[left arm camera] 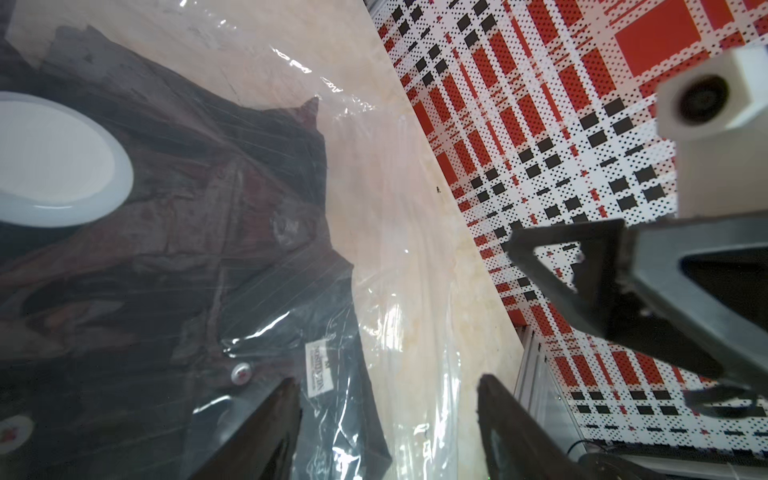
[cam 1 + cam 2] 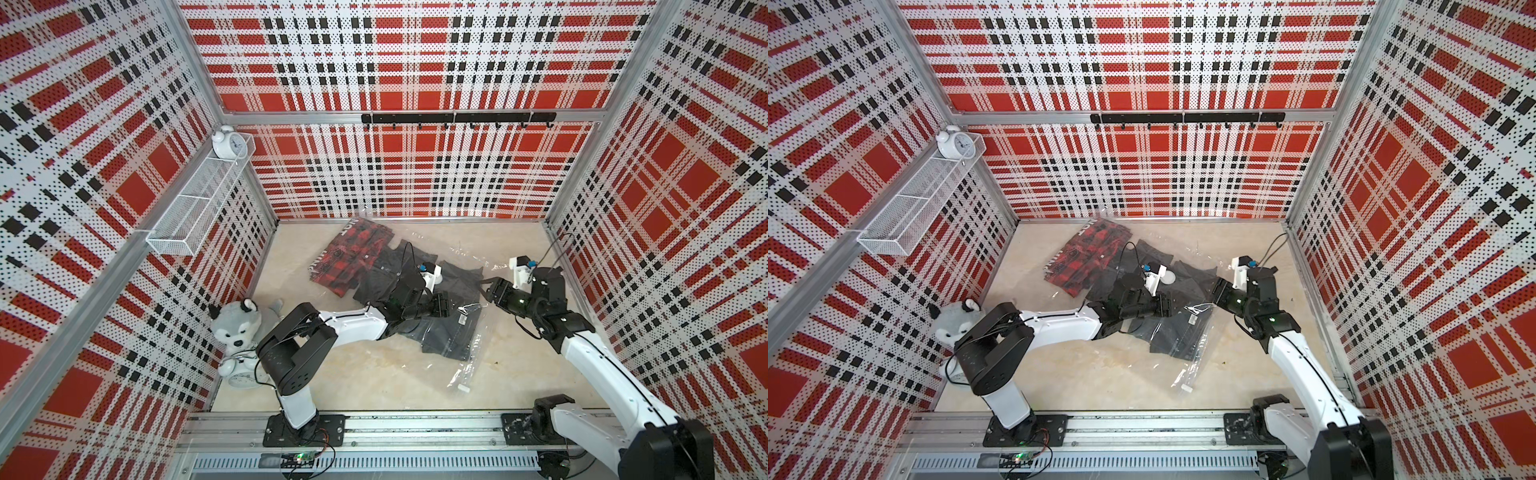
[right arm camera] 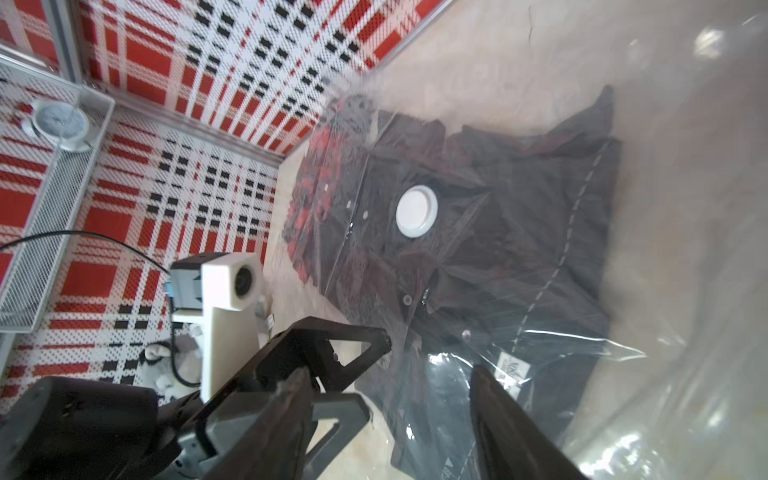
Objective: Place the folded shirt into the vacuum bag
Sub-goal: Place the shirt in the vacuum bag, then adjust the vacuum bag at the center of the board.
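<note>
The vacuum bag [image 2: 465, 357] [image 2: 1187, 365] lies flat across the table, clear and crinkly. Its round white valve [image 2: 1169, 277] [image 3: 417, 211] [image 1: 54, 158] is on top and its white slider clip [image 2: 464, 389] is at the near end. A folded dark grey shirt [image 2: 457, 282] [image 1: 187, 249] [image 3: 519, 249] lies inside it. A red plaid shirt [image 2: 349, 262] [image 3: 320, 174] lies at the far end under the plastic. My left gripper [image 2: 445, 305] [image 1: 386, 415] hangs open over the grey shirt's edge. Facing it, my right gripper [image 2: 484, 289] [image 3: 395, 399] is open high above the bag's right edge.
A grey husky plush [image 2: 237, 328] and an alarm clock [image 2: 241, 374] sit in the near left corner behind the left arm. A white wire shelf [image 2: 199, 203] on the left wall carries another clock [image 2: 227, 143]. A black hook rail [image 2: 457, 118] runs along the back wall.
</note>
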`<state>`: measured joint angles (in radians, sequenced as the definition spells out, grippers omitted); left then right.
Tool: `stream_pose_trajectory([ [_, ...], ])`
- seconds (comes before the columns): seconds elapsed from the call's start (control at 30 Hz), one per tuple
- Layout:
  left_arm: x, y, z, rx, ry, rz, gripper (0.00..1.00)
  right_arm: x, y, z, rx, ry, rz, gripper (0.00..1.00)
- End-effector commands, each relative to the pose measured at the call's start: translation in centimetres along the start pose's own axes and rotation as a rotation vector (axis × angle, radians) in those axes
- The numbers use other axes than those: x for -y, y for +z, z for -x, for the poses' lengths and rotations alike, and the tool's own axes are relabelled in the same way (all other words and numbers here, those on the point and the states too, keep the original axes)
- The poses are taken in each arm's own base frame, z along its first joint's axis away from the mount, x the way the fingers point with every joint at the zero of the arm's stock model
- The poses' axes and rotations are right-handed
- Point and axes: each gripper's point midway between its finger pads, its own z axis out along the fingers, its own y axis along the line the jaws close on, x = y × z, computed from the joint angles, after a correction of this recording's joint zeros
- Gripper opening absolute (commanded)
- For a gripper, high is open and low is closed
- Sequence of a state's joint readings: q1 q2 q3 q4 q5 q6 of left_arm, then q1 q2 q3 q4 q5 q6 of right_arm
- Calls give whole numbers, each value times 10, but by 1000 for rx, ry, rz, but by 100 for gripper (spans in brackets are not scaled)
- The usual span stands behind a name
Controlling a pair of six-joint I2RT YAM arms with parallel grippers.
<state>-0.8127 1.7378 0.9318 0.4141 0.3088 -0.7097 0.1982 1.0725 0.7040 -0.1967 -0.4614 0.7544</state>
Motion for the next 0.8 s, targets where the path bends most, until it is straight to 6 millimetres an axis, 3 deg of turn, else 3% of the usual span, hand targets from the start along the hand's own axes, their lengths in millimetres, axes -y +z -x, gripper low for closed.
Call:
stream_pose_trajectory([
  [0.0,-4,-16,14,54,26,14,70,8,19,-15,-77,-13,-55,63],
  [0.13,-25,-26,24,82,21,66,70,16,33,-40,-158,-8,-76,63],
  [0.2,-35,-27,30,89,16,87,70,52,34,-53,-162,-2,-227,62],
  [0.4,-49,-16,36,60,13,103,71,87,38,-80,-213,28,-311,63],
  [0.57,-56,-3,31,29,10,112,71,86,31,-71,-188,6,-346,62],
  [0.77,-63,9,23,7,10,125,71,52,34,-61,-168,-26,-245,63],
])
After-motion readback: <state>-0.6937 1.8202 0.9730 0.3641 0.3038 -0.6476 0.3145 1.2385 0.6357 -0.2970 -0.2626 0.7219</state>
